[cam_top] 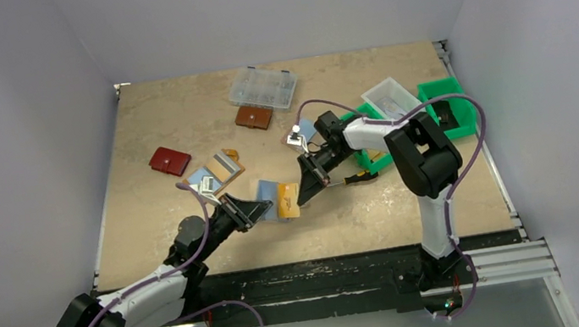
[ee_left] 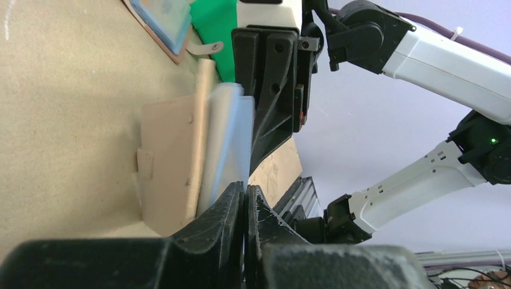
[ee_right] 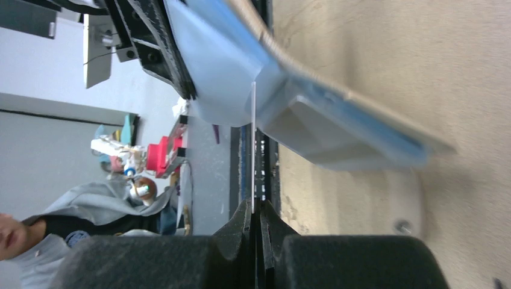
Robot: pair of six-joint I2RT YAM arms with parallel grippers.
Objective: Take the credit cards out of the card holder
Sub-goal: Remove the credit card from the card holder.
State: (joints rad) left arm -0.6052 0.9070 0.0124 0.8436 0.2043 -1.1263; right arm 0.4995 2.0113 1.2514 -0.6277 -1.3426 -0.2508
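Two grippers met at the card holder point(cam_top: 278, 200) mid-table in the top view, the left gripper point(cam_top: 258, 210) at its near edge and the right gripper point(cam_top: 311, 181) at its far side. A red wallet point(cam_top: 169, 161), a brown wallet point(cam_top: 253, 117) and green bins point(cam_top: 451, 106) lay apart on the tan table point(cam_top: 168, 112), between pale walls point(cam_top: 16, 125).

In the left wrist view, that arm's jaws were pinched narrow on the holder's pale blue lining.

In the right wrist view, that arm's jaws clamped a thin orange card point(ee_right: 253, 144) that was out of its pocket. Extraction looked complete. A person point(ee_right: 36, 241) sat beyond.
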